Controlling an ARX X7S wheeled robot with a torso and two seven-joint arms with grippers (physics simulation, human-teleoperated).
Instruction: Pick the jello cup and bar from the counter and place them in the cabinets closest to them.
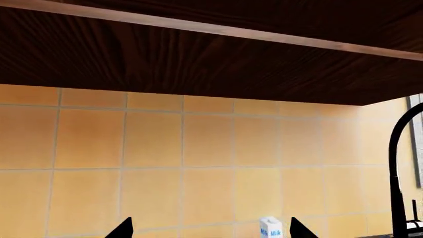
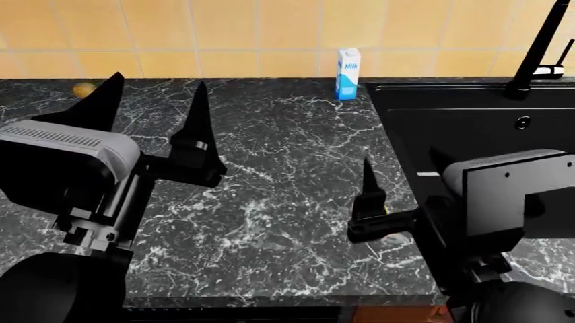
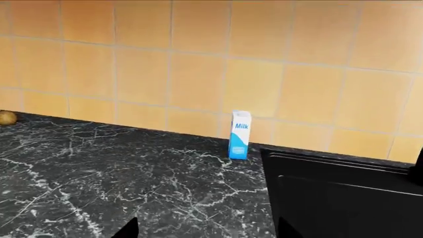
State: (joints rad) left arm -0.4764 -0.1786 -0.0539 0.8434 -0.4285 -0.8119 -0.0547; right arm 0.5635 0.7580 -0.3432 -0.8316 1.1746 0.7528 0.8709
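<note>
The jello cup or the bar shows in part behind my right gripper in the head view. The black marble counter [image 2: 269, 168] with white veining stretches below both arms and also shows in the right wrist view [image 3: 99, 163]. My left gripper [image 2: 157, 84] is open and empty, raised above the counter's left part. In the left wrist view the left gripper [image 1: 210, 230] faces the tiled wall under a dark wooden cabinet [image 1: 198, 59]. My right gripper [image 2: 413, 175] is open and empty, low over the counter near the sink's edge. In its own view the right gripper [image 3: 206, 233] has only counter between its tips.
A blue-and-white milk carton [image 2: 348, 73] stands at the back of the counter by the wall; it also shows in both wrist views [image 3: 239, 135] [image 1: 270, 227]. A black sink [image 2: 467, 128] with a black faucet [image 2: 539, 47] lies at the right. A small brown round thing [image 2: 83, 89] sits at the back left.
</note>
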